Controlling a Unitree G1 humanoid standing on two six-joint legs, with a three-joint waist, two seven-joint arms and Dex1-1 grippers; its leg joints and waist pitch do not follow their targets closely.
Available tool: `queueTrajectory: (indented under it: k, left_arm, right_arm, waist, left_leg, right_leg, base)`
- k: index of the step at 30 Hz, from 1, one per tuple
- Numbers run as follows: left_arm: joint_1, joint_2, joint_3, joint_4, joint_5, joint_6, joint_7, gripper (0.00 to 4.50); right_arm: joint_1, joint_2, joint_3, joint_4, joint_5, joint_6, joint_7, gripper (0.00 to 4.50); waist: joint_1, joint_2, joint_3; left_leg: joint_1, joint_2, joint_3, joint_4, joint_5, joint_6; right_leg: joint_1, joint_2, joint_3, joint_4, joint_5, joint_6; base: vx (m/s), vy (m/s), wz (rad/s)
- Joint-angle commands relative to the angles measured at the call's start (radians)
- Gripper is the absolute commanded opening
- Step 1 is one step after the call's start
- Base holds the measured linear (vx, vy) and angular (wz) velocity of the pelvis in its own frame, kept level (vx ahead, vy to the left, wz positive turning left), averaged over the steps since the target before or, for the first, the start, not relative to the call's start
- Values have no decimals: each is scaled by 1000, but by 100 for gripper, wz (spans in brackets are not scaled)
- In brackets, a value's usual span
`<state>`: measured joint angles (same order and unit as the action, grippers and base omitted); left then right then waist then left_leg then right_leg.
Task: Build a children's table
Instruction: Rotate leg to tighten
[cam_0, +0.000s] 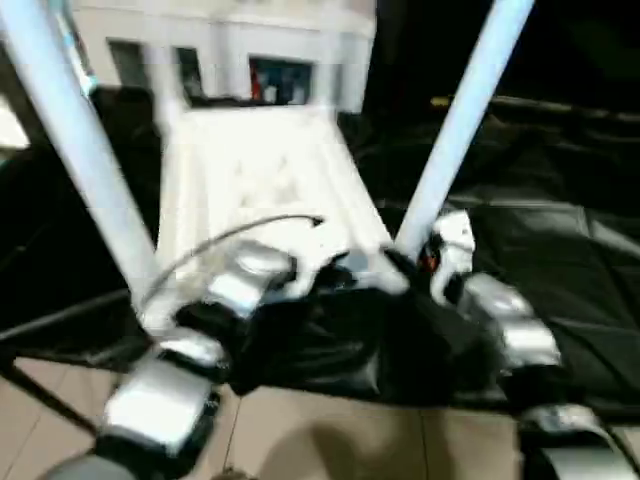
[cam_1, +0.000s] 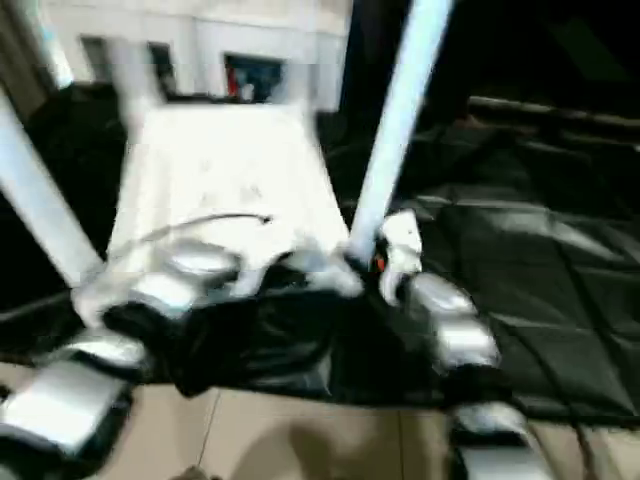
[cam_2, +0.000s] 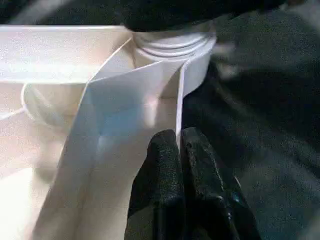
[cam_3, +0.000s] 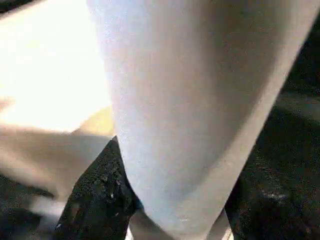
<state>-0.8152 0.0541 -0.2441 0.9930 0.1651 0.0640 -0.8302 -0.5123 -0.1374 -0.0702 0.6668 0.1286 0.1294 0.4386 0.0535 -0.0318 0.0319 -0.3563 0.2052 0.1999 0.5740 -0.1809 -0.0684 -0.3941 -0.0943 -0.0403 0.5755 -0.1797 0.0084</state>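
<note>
Head views: tabletop (cam_0: 262, 180) lies underside up on a black-covered surface (cam_0: 560, 260), near edge toward the robot. Two legs stand up from its near corners: left leg (cam_0: 75, 140) and right leg (cam_0: 462, 120), both leaning outward a little. A white cabinet (cam_0: 230, 50) stands behind. Tan floor (cam_0: 330, 440) below the near edge.

Arms, head views: silver forearms reach in from both sides. The left claw (cam_0: 330, 275) sits at the tabletop's near edge; the right claw (cam_0: 415, 262) is at the base of the right leg. A thin cable (cam_0: 230, 235) arcs over the left wrist.

Left wrist view: left claw (cam_2: 179, 150), black fingers (cam_2: 160, 170) pressed together on a thin upright rib (cam_2: 178, 110) of the tabletop's underside, just below a round threaded socket (cam_2: 172, 45). Clamped on the tabletop.

Right wrist view: right leg (cam_3: 195, 100) is very close, with one black finger (cam_3: 100, 195) on each side of it, touching. Clamped on the leg near its base.

Step, my reading: seating or tightening the right leg into its corner socket while the left claw steadies the tabletop.

Doing it well: keep the leg in line with the socket before turning; hold the rib firmly so the tabletop does not slide toward the edge; correct the outward lean early, since a crooked thread could bind.
</note>
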Motion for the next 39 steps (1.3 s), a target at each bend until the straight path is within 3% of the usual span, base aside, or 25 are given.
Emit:
queueTrajectory:
  k: [1, 4, 6, 7, 11, 16, 21, 24, 27, 29, 31, 33, 39]
  left_arm:
    - [4, -76, -21, 19, 6, 9, 67, 0]
    - [4, -120, -38, 17, 7, -3, 62, 0]
    - [-1, -123, -42, 24, 11, -14, 57, 0]
    - [-1, -120, -42, 25, 13, -18, 56, 0]
    - [-7, -92, -38, 43, 23, -37, 60, 0]
    - [-3, -28, -42, 37, 21, -54, -21, 0]
    - [3, 73, -40, 24, 7, -95, -202, 0]
    - [4, 98, -41, 21, 1, -104, -257, 0]
    - [17, 154, -47, -13, -29, -118, -414, 0]
    - [21, 176, -49, -27, -45, -104, -476, 0]
    - [23, 192, -53, -35, -53, -93, -522, 0]
    - [30, 212, -58, -47, -56, -79, -576, 0]
    - [33, 216, -53, -53, -59, -81, -571, 0]
  right_arm:
    - [9, 72, 27, 88, -3, 81, -97, 201]
    - [-18, 105, 47, 112, -26, 40, -119, 201]
    - [-24, 113, 61, 104, -43, 10, -98, 255]
    - [-24, 113, 61, 103, -43, 5, -91, 268]
    - [-36, 99, 74, 113, -58, -27, -68, 288]
    - [-22, 28, 94, 65, -32, -42, 114, 288]
    - [20, -115, 139, -43, 9, -40, 440, 288]
    - [24, -146, 142, -61, 25, -22, 505, 288]
    - [32, -196, 146, -84, 45, -2, 613, 288]
    - [35, -212, 149, -94, 58, 10, 651, 288]
    - [36, -219, 152, -99, 62, 15, 671, 288]
    - [40, -218, 158, -110, 65, 25, 693, 254]
    - [55, -207, 174, -138, 77, 46, 713, 239]
  waist:
    - [-12, 2, -35]
    - [-16, -2, -36]
    - [-19, -1, -34]
    - [-21, 4, -34]
    - [-21, 1, -37]
    - [-20, -2, -41]
    - [-8, -2, -47]
    - [-5, 0, -53]
    - [6, 3, -56]
    - [11, 6, -57]
    - [16, 7, -59]
    - [21, 6, -57]
    - [33, 2, -52]
  left_leg:
    - [16, 17, -26, -83, -419, -23]
    - [22, 14, -26, -78, -442, -13]
    - [20, 14, -28, -79, -453, -3]
    - [19, 15, -28, -81, -461, -4]
    - [12, 20, -27, -86, -433, 2]
    - [3, 21, -23, -85, -390, 20]
    - [1, 23, -11, -72, -290, 70]
    - [-2, 25, -10, -66, -213, 85]
    - [-5, 28, -7, -60, -128, 109]
    - [0, 30, -3, -56, -104, 122]
    - [4, 31, -1, -53, -98, 127]
    - [6, 31, 1, -53, -101, 127]
    - [7, 32, 1, -60, -154, 83]
  right_leg:
    - [11, -46, 15, -104, -575, -93]
    - [3, -44, 12, -110, -596, -83]
    - [2, -43, 9, -115, -614, -72]
    - [1, -41, 9, -116, -602, -72]
    - [8, -42, 14, -101, -502, -110]
    - [18, -45, 19, -93, -427, -135]
    - [28, -44, 24, -70, -246, -215]
    - [34, -43, 22, -56, -145, -245]
    - [44, -38, 18, -35, -9, -287]
    - [42, -37, 17, -25, 67, -323]
    - [41, -38, 18, -21, 93, -336]
    - [40, -38, 18, -21, 89, -338]
    - [40, -42, 22, -30, -25, -302]
  base:
    - [0, 0, 0]
    - [0, 0, 0]
    - [0, 0, 0]
    - [0, 0, 0]
    - [0, 0, 0]
    - [0, 0, 0]
    - [0, 0, 0]
    - [0, 0, 0]
    - [0, 0, 0]
    - [0, 0, 0]
    - [0, 0, 0]
    - [0, 0, 0]
    - [0, 0, 0]
